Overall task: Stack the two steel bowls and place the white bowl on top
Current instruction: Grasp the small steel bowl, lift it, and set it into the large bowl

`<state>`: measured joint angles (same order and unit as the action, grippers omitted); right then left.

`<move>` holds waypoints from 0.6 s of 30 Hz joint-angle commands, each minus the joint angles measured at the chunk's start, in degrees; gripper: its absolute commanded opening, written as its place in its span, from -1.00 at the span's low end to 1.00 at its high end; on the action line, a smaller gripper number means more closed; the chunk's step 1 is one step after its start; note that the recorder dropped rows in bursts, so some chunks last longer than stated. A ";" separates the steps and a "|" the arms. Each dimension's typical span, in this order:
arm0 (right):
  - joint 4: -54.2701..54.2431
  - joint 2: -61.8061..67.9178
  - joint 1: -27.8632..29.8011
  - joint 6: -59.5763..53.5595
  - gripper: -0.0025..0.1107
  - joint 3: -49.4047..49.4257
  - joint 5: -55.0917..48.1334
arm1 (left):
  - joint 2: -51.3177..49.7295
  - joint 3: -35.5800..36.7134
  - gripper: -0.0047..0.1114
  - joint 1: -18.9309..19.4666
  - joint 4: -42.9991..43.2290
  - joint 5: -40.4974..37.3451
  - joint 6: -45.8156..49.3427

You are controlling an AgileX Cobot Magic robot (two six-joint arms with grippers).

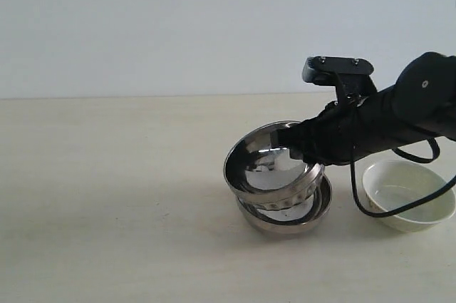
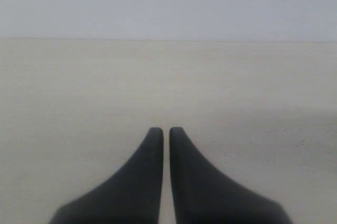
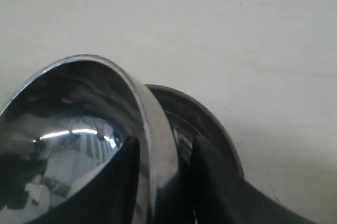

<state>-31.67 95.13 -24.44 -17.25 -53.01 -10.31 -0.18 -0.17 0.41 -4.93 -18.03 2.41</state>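
I see my right gripper (image 1: 295, 145) pinching the rim of the ribbed steel bowl (image 1: 271, 167), which is mirror-bright and tilted above the smooth steel bowl (image 1: 285, 221) at frame centre (slightly right). The glossy white bowl (image 1: 410, 199) sits lower right. The left gripper (image 2: 166, 132) has its fingers pressed together.

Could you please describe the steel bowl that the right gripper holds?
On the beige table, find the black arm on the right. The right gripper clamps the rim of the upper steel bowl, tilted and ribbed outside, over the lower steel bowl; the white bowl stands apart.
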 commanded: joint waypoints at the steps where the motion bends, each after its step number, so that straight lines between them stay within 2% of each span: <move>1: 1.35 -0.66 -0.04 -0.19 -0.96 -0.09 1.51 | 0.18 0.17 -0.85 -0.29 0.00 0.43 -0.27; 18: 2.91 1.48 -0.04 -1.08 -0.96 2.38 7.51 | 0.18 0.17 -0.85 -0.29 0.00 0.43 -0.27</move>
<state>-28.92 96.88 -24.56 -17.91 -50.73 -5.05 -0.18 -0.17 0.41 -4.93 -18.03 2.41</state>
